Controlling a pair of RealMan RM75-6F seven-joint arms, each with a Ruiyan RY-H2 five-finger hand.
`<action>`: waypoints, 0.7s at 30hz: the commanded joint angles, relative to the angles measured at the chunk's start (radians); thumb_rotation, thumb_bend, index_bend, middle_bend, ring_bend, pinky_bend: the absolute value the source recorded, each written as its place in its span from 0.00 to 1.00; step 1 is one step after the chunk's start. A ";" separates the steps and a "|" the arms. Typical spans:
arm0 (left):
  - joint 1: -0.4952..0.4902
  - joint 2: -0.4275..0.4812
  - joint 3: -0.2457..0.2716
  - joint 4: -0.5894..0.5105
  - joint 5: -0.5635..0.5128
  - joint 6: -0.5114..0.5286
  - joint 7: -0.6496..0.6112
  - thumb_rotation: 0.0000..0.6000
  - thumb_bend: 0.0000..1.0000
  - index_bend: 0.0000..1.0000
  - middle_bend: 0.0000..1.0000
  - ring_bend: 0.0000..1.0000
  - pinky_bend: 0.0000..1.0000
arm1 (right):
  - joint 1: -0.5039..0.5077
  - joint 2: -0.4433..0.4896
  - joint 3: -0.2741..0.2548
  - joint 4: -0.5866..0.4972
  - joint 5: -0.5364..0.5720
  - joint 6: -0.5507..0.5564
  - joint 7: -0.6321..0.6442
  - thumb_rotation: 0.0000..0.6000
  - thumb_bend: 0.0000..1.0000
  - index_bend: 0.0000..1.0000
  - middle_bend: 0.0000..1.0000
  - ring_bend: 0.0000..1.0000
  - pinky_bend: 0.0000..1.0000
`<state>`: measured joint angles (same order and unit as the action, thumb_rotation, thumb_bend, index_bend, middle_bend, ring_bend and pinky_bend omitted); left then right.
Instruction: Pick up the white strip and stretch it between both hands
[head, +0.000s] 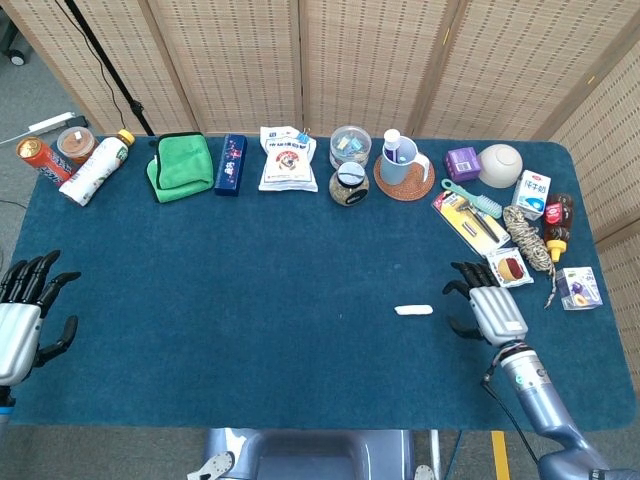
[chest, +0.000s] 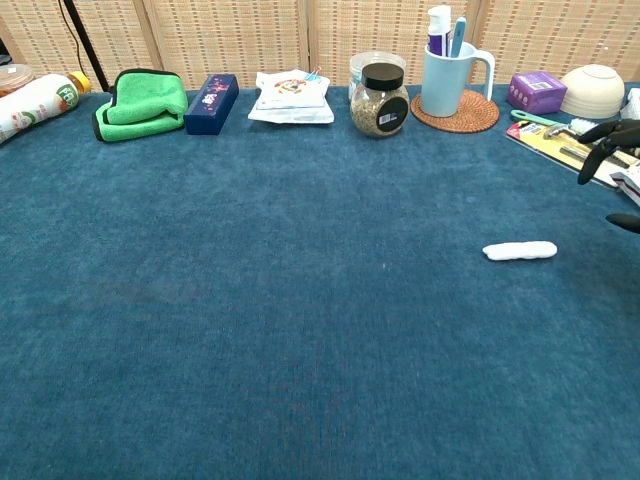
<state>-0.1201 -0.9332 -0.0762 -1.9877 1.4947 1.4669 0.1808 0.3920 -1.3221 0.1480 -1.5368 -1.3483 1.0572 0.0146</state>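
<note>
Over at the far left edge of the blue table, the left hand is hovering with its dark fingers spread apart and nothing in its grasp; the chest view is not showing it at all. Along the back edge, a white bottle is lying on its side, a folded green cloth is sitting beside a dark blue box, and then a white packet, a black-lidded jar and a blue mug on a round coaster are lining up toward the middle. Moving right, the white strip is lying flat on the cloth, right of centre and toward the near edge: a short, pale, slightly lumpy bar with rounded ends, stretched lengthwise left to right, nothing touching it. Just beside it on the right, the right hand is hanging over the table with fingers spread and pointing toward the strip, holding nothing, with a small gap between them. In the chest view only its dark fingertips are poking in at the right edge.
</note>
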 joint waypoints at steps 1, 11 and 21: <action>-0.005 -0.003 -0.001 0.004 -0.006 -0.008 -0.001 1.00 0.43 0.22 0.04 0.04 0.02 | 0.041 -0.063 0.007 0.071 0.037 -0.054 -0.012 1.00 0.37 0.36 0.09 0.00 0.00; -0.008 -0.003 0.001 0.014 -0.019 -0.013 -0.005 1.00 0.43 0.22 0.04 0.04 0.02 | 0.079 -0.134 0.004 0.154 0.086 -0.104 -0.046 1.00 0.37 0.38 0.09 0.00 0.00; -0.009 -0.010 0.003 0.022 -0.028 -0.016 -0.014 1.00 0.43 0.22 0.04 0.04 0.02 | 0.083 -0.176 -0.004 0.186 0.124 -0.105 -0.079 1.00 0.37 0.42 0.11 0.00 0.00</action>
<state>-0.1289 -0.9426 -0.0732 -1.9662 1.4671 1.4509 0.1668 0.4748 -1.4954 0.1454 -1.3528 -1.2264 0.9508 -0.0620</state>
